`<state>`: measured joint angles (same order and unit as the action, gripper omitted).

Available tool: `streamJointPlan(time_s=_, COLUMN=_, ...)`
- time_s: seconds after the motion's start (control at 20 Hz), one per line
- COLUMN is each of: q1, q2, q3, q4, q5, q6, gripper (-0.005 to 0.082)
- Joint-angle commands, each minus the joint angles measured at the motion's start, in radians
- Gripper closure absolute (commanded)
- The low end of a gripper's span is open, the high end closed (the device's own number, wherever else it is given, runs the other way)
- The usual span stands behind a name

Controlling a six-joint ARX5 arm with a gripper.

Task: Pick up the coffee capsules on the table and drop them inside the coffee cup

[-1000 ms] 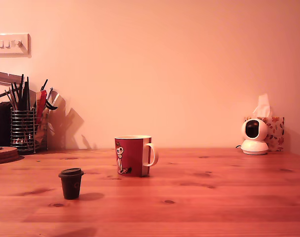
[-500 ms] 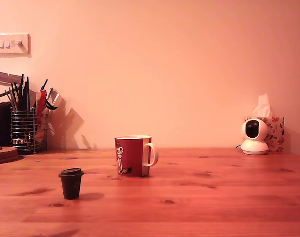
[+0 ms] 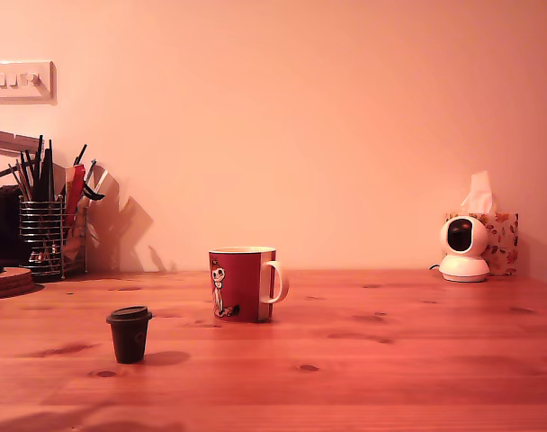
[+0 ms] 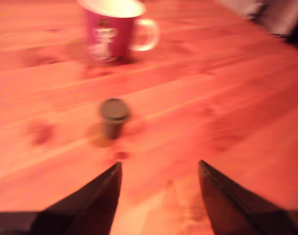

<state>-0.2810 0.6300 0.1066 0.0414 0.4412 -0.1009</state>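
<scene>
Standing upright on the tabletop (image 4: 247, 112), the capsule (image 4: 113, 117) lies ahead of the jaws, toward the cup (image 4: 112, 32) and apart from it, slightly off the spread, empty jaws' centre line.

You see 1 dark brown-black capsule (image 3: 130, 334), a red mug (image 3: 241, 284) with white handle and cartoon figure, and a reddish-brown table (image 3: 390, 360) with dark knots.

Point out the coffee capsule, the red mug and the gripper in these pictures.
coffee capsule (image 3: 130, 338): exterior view, on its dark side wall.
red mug (image 3: 237, 283): exterior view, on its red side.
gripper (image 4: 160, 169): wrist view, midway between the two dark fingertips.
</scene>
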Motion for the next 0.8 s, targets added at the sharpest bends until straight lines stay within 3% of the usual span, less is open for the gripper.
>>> streamJointPlan(time_s=0.0, q1=-0.006, q2=0.034, q3=-0.005, q4=0.052, q5=-0.017, q6=0.014, gripper=0.0299)
streamJointPlan(time_s=0.15, q1=-0.013, q2=0.097, q3=-0.005, q4=0.121, q5=-0.037, q6=0.026, gripper=0.0299)
streamJointPlan(time_s=0.2, q1=-0.019, q2=0.121, q3=-0.005, q4=0.155, q5=-0.067, q6=0.052, gripper=0.0299)
streamJointPlan(time_s=0.4, q1=-0.036, q2=0.219, q3=-0.005, q4=0.301, q5=-0.082, q6=0.137, gripper=0.0299)
streamJointPlan(time_s=0.75, q1=-0.037, q2=0.45, q3=-0.005, q4=0.486, q5=-0.092, q6=0.193, gripper=0.0235)
